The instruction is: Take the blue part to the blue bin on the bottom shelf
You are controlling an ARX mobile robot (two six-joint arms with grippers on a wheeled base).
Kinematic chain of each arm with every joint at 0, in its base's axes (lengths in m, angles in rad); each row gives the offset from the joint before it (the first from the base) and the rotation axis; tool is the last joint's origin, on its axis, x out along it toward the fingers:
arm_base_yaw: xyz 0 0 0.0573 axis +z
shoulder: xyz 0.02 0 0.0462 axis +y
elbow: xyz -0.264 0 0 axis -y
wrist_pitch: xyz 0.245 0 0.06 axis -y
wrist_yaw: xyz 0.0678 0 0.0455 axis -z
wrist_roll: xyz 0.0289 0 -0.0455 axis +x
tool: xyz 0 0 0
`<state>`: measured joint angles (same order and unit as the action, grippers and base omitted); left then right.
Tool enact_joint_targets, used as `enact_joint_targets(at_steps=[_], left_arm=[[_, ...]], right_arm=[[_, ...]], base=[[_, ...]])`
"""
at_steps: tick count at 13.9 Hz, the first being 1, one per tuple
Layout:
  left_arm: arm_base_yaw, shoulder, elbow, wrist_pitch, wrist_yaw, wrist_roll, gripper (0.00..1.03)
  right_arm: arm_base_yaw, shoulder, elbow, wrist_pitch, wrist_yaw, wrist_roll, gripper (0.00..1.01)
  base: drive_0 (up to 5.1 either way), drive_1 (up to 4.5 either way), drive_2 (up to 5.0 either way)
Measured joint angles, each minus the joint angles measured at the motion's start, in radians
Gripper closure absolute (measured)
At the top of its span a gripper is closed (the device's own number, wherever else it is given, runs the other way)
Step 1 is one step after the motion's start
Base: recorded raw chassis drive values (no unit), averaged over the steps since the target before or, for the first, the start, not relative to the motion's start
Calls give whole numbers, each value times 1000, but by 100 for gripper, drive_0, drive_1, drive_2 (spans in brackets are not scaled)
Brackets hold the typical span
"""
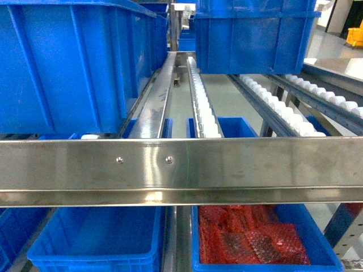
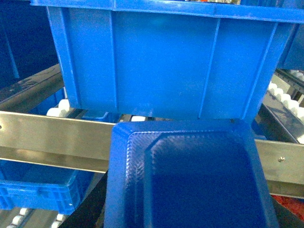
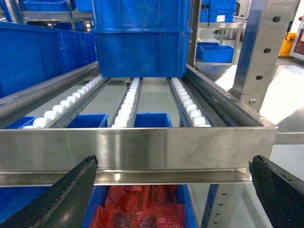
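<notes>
The blue part (image 2: 190,180), a smooth moulded tray-like piece, fills the lower half of the left wrist view. My left gripper (image 2: 190,213) is shut on it, with one black finger (image 2: 90,206) showing at its left edge. Below the front steel rail (image 1: 181,164) an empty blue bin (image 1: 96,243) sits at lower left, seen again as the blue bin (image 2: 38,185) on the bottom shelf's rollers (image 2: 21,221). My right gripper (image 3: 173,190) hangs open, its fingers (image 3: 61,194) far apart with nothing between them. Neither gripper shows in the head view.
A second low bin (image 1: 320,238) beside the empty one holds red bubble-wrapped parts (image 3: 137,209). Large blue crates (image 1: 68,62) (image 1: 255,34) stand on the upper roller tier. A steel upright post (image 3: 261,52) rises at the right.
</notes>
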<state>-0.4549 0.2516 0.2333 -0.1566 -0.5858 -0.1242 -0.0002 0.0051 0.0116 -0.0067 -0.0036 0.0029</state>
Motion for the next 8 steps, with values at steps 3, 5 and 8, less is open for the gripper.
enact_joint_targets(at_steps=[3, 5, 8], left_arm=[[-2, 1, 0, 0, 2, 0, 60], [-2, 1, 0, 0, 2, 0, 60], [-2, 1, 0, 0, 2, 0, 60]], right_arm=[[0, 0, 0, 2, 0, 0, 3], [0, 0, 0, 2, 3, 0, 3], [0, 0, 0, 2, 3, 0, 3]], base=[[-506, 239, 239], [-253, 120, 120], [0, 0, 0]])
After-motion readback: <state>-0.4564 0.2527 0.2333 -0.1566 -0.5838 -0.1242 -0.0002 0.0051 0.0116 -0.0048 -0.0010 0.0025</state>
